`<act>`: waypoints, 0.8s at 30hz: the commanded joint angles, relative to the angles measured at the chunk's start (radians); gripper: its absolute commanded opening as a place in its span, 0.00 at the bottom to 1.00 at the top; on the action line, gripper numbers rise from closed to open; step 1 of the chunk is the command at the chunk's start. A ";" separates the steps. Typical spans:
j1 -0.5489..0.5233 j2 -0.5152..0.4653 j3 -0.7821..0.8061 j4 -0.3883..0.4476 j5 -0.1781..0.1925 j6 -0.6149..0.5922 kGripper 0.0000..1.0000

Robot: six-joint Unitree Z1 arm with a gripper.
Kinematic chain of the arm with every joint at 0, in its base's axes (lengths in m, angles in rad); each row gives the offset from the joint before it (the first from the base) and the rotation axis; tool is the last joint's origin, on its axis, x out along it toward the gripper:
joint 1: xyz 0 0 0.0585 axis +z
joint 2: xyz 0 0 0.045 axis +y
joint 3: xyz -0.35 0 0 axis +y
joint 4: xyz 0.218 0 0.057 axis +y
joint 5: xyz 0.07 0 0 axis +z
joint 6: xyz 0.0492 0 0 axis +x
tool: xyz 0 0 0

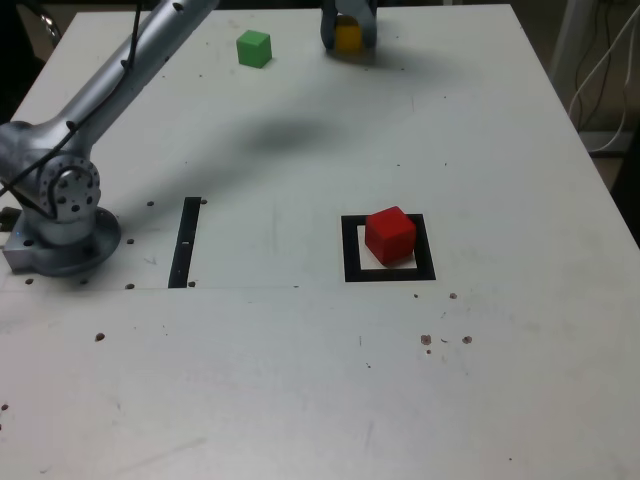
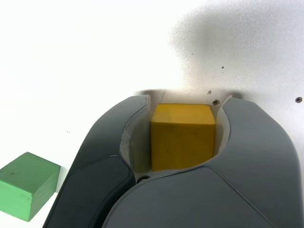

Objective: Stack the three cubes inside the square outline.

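**Yellow cube between the jaws at the table's far edge**

The gripper point(image 2: 183, 142) sits low at the far side of the table point(image 1: 300, 380), its dark jaws standing either side of the yellow cube point(image 2: 183, 135). The wrist view shows one jaw against the cube and a thin gap at the other, so a firm grip cannot be told. The green cube point(image 1: 254, 48) lies just beside it, toward the exterior view's left. Well apart, nearer the camera, the red cube point(image 1: 389, 235) rests inside the square outline point(image 1: 350, 250), turned slightly askew.
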 commanded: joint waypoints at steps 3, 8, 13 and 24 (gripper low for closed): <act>0.001 -0.008 -0.029 0.010 -0.008 -0.002 0.28; -0.002 -0.034 -0.033 0.025 -0.039 -0.001 0.25; -0.021 -0.118 0.002 0.041 -0.049 -0.003 0.22; -0.168 -0.371 0.318 0.039 0.000 -0.104 0.21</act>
